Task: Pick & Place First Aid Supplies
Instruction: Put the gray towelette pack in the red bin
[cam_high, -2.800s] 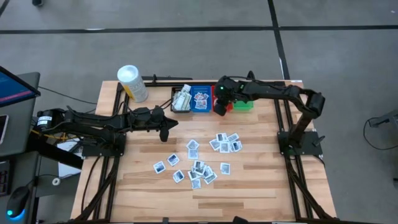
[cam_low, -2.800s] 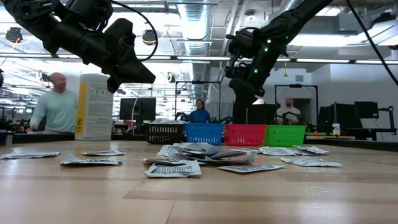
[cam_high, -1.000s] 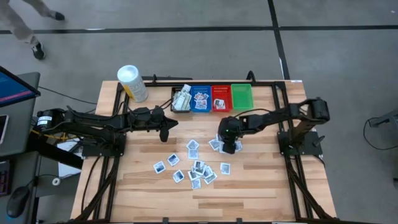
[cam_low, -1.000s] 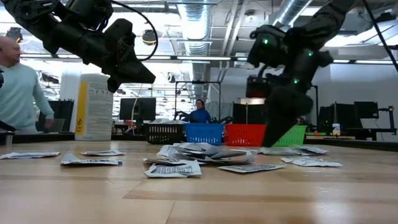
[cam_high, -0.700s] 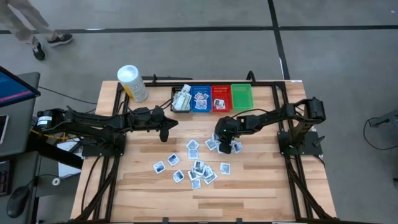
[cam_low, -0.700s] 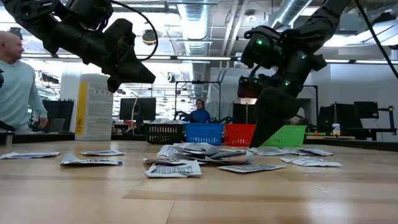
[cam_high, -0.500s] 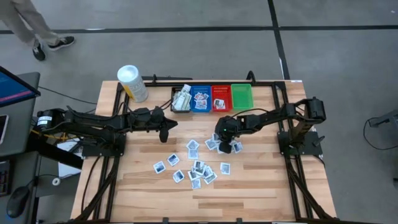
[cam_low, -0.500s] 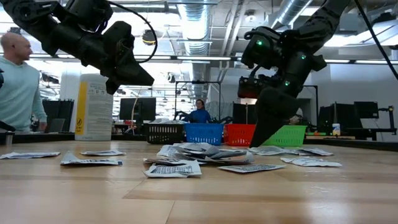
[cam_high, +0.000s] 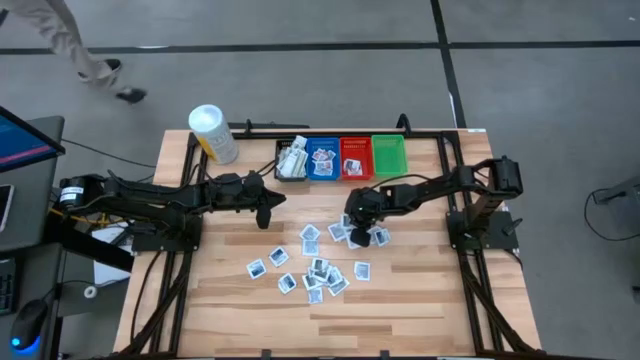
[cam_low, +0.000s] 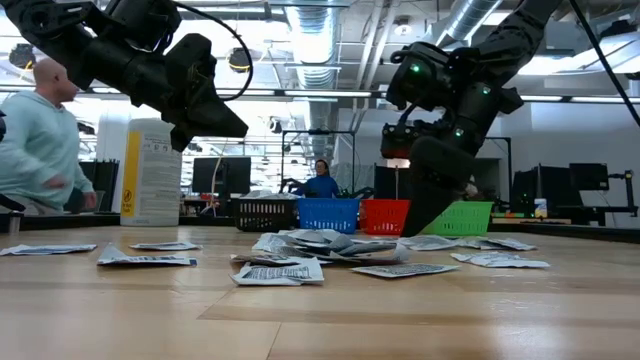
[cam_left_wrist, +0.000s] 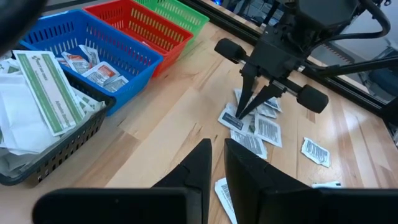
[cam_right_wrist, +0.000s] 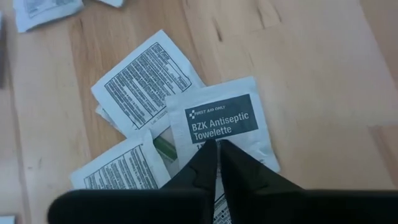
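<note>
Small white first aid packets (cam_high: 318, 270) lie scattered flat on the wooden table (cam_high: 420, 300). My right gripper (cam_right_wrist: 217, 146) points steeply down into the cluster right of centre. Its fingers are shut, tips on a packet printed "BZK Antiseptic Towelette" (cam_right_wrist: 221, 124). That packet lies on top of two others (cam_right_wrist: 146, 81). My left gripper (cam_left_wrist: 217, 149) hangs above the table at centre left (cam_high: 265, 212), shut on nothing, well clear of the packets. My right gripper meets the towelette packet at its printed face just below the dark label (cam_right_wrist: 200, 142), the two fingertips closed together from above on a steep slant. The packet lies flat on the other packets and the table. The fingers hide whether an edge is pinched between them.
Four small bins stand in a row at the far edge: black (cam_high: 291, 160) with packets, blue (cam_high: 322, 158), red (cam_high: 355, 158), green (cam_high: 389, 155). A white tub (cam_high: 213, 133) stands at far left. Bare wood lies along the near edge. A person (cam_low: 40, 150) moves behind the table.
My right gripper has gone toward the table's near edge and down onto the packet cluster, and its fingers have shut to a point. The packets lie as before. A person has walked along behind the table.
</note>
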